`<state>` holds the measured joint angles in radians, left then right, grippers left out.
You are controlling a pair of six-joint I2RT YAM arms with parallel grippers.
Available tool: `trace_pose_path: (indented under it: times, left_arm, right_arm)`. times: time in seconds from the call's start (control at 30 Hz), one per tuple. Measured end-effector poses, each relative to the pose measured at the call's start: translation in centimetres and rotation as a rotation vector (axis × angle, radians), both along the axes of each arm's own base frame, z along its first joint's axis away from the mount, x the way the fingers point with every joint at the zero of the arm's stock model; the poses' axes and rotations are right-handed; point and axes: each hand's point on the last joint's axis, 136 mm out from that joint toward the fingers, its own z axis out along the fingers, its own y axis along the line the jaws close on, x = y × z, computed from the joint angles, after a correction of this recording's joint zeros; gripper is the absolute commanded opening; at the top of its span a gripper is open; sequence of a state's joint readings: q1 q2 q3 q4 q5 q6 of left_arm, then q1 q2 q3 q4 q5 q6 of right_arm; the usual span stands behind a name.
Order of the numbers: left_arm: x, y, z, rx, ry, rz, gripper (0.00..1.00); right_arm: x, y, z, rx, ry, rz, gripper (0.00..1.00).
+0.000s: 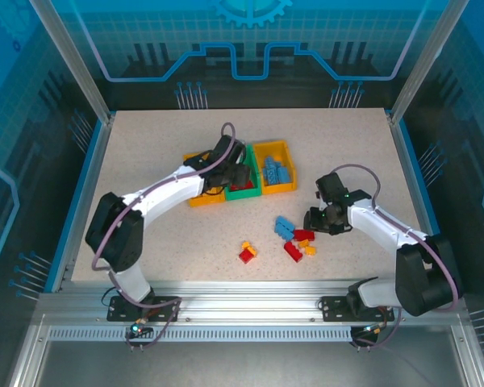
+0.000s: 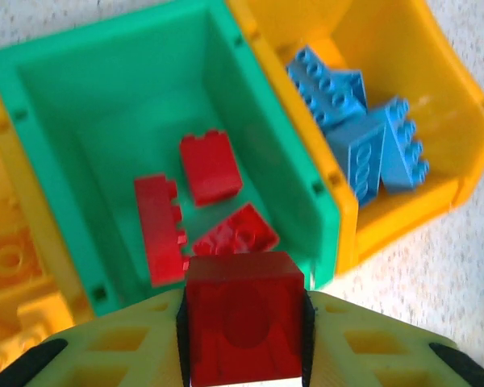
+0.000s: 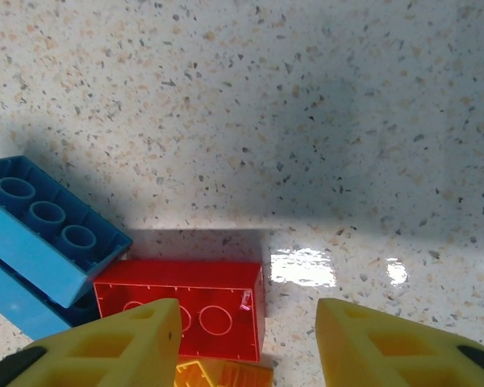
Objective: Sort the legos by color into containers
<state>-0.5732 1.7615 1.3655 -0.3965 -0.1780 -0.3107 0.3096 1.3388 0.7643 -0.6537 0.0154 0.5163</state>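
From the top camera, you see the left gripper [image 1: 236, 172] over the green bin [image 1: 244, 193], its jaws too dark and small to read there. The left arm covers most of the left yellow bin [image 1: 205, 201]. The right yellow bin [image 1: 279, 189] holds blue bricks [image 1: 276, 169]. The right gripper [image 1: 321, 220] sits low beside a loose pile [image 1: 297, 240] of blue, red and orange bricks on the table [image 1: 145, 145]. A red-and-orange pair [image 1: 246, 252] lies apart, left of that pile.

On the left wrist camera, your left fingers clamp the held red brick [image 2: 244, 310], whose lower edge is cut off by the frame. Beyond it, 3 red bricks [image 2: 210, 167] lie in the green bin. The left yellow bin is cropped and its orange-yellow contents are blurred.

On the right wrist camera, your right fingers [image 3: 117, 347] stand spread with nothing between them. The table's red brick [image 3: 181, 306] is partly hidden behind 1 finger and touches 2 stacked blue bricks [image 3: 44, 234]. An orange brick [image 3: 226, 376] is cut off at the bottom.
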Motion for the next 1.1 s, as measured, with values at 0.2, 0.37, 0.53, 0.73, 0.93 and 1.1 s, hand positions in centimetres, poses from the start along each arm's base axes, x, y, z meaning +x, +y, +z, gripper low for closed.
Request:
trace_pose_path:
  times: [0.2,0.37,0.53,0.73,0.93,1.1]
  left_arm:
    - [3.6,0.4,-1.4,-0.001,0.027,0.042,0.41]
    - [4.9,0.5,-2.4,0.005,0.049,0.057,0.44]
    - [4.7,0.2,-2.7,-0.017,0.076,0.063,0.59]
    - [4.0,0.2,-3.0,-0.040,0.094,0.071,0.69]
    - [2.4,0.9,-2.4,-0.052,0.092,0.067,0.72]
    - [1.1,1.6,-1.6,-0.058,0.081,0.067,0.72]
  right_arm:
    - [-0.2,0.1,-0.2,-0.002,0.005,0.004,0.37]
    - [-0.4,-0.1,-0.7,-0.011,0.022,0.004,0.32]
    - [-0.5,-0.1,-1.2,-0.015,0.036,0.004,0.34]
    - [-0.7,0.0,-1.7,-0.012,0.041,0.006,0.33]
    - [-0.5,0.2,-2.0,-0.006,0.038,0.008,0.22]
    - [-0.1,0.3,-1.8,-0.007,0.022,0.009,0.13]
